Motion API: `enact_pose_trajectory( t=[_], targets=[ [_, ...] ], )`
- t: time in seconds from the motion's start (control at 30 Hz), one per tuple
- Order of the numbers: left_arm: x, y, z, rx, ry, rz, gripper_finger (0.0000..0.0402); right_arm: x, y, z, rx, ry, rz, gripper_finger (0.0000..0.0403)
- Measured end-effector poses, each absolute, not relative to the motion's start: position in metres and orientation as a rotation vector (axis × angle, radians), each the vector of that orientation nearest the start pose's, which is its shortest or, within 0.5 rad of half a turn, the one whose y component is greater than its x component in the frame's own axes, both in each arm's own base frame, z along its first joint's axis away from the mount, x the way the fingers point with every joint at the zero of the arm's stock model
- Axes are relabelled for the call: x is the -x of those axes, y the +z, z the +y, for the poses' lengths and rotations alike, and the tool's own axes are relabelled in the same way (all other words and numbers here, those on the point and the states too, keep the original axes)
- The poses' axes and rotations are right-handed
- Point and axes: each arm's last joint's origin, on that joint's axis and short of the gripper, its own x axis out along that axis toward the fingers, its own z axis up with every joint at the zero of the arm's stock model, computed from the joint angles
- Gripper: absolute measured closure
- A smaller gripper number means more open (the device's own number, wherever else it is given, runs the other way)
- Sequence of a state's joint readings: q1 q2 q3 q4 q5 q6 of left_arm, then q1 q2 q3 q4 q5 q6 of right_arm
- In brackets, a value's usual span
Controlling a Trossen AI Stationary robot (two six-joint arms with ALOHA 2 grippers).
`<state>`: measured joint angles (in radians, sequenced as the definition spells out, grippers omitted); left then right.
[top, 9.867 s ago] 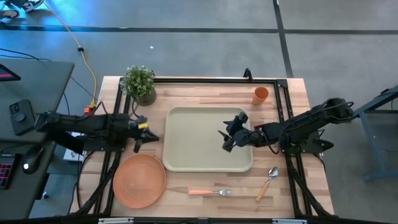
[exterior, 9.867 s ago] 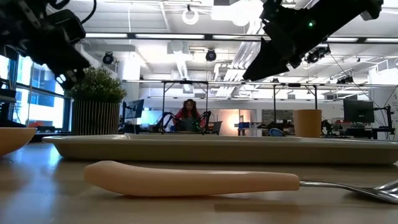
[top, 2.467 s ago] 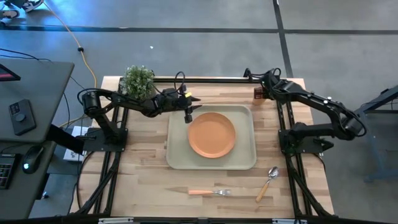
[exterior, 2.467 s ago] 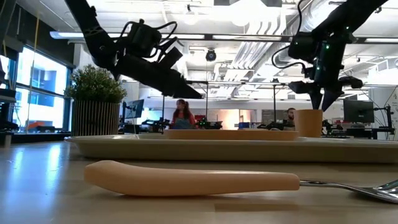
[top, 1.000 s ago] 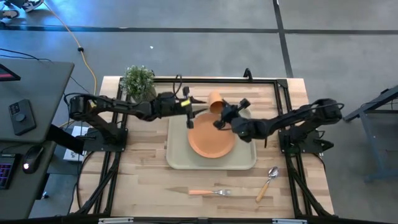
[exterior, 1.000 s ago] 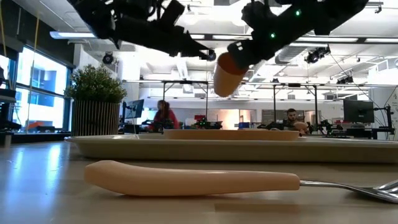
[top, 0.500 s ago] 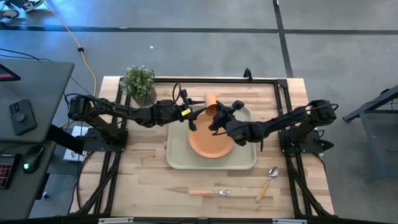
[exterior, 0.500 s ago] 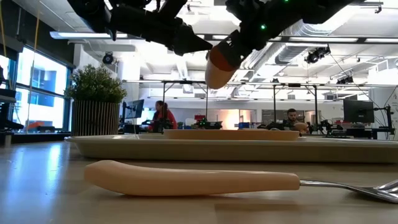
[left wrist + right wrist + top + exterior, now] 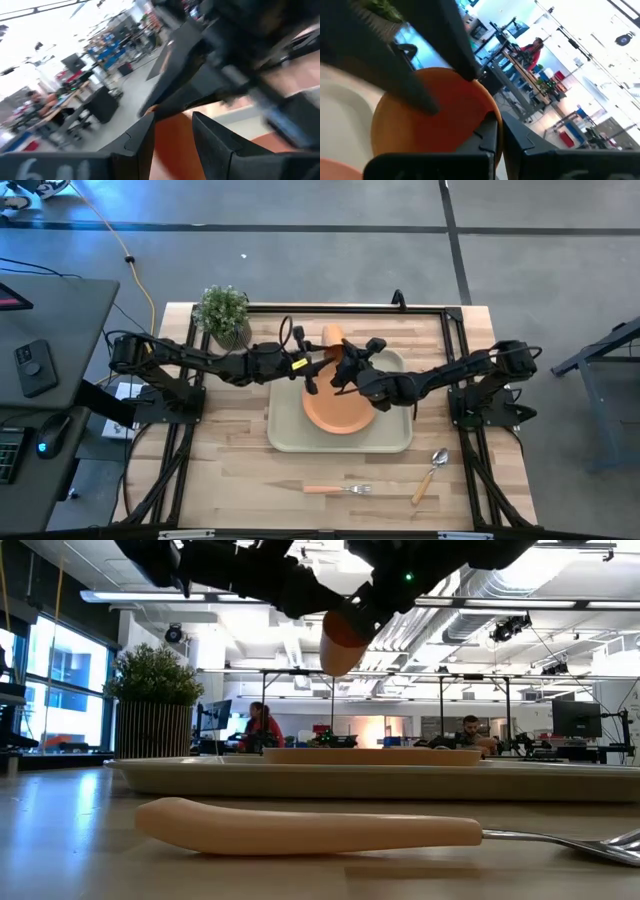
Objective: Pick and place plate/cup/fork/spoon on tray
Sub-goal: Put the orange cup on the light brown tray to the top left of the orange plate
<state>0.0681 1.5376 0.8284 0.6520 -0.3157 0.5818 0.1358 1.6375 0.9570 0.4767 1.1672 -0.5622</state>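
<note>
While clamped in the right gripper (image 9: 340, 365), cup (image 9: 333, 340) hangs tilted above tray (image 9: 285, 435) at frame centre; plate (image 9: 335, 410) lying inside. Left gripper (image 9: 310, 372) just beside cup, fingers parted.

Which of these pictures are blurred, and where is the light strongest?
Left wrist view: heavy motion smear over the other arm and the cup between the left pincer's fingers. Right wrist view: the cup is soft, the room behind overexposed. Low view: bright ceiling lights, the fork handle near and soft. High view: even and sharp.
</note>
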Motion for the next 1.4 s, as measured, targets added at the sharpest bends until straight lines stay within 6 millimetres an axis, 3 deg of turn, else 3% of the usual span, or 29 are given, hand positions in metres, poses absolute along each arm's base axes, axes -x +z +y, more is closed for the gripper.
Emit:
enact_pose_trajectory(
  t=[0.27,0.4,0.53,0.73,0.87,1.03,1.17,1.4],
  targets=[
    [-0.332,0.242,0.039,-0.624,0.472,0.251,0.0280,-0.343,0.244,0.028,0.652,-0.951,0.460,0.0403],
    [-0.339,0.245,0.041,-0.639,0.517,0.302,0.0283,-0.347,0.255,0.031,0.641,-0.963,0.443,0.0403],
    [-0.346,0.248,0.042,-0.643,0.559,0.329,0.0312,-0.351,0.265,0.034,0.645,-0.952,0.453,0.0402],
    [-0.350,0.251,0.040,-0.631,0.570,0.333,0.0388,-0.352,0.266,0.037,0.574,-0.909,0.446,0.0402],
    [-0.349,0.250,0.041,-0.635,0.574,0.353,0.0394,-0.352,0.265,0.037,0.529,-0.897,0.430,0.0392],
    [-0.346,0.243,0.049,-0.633,0.587,0.486,0.0398,-0.347,0.274,0.037,0.459,-0.818,0.389,0.0344],
    [-0.346,0.252,0.059,-0.569,0.546,0.668,0.0399,-0.335,0.285,0.029,0.386,-0.771,0.394,0.0286],
    [-0.327,0.275,0.093,-0.270,0.341,0.963,0.0400,-0.301,0.292,0.016,0.214,-0.822,0.486,0.0201]
  ],
)
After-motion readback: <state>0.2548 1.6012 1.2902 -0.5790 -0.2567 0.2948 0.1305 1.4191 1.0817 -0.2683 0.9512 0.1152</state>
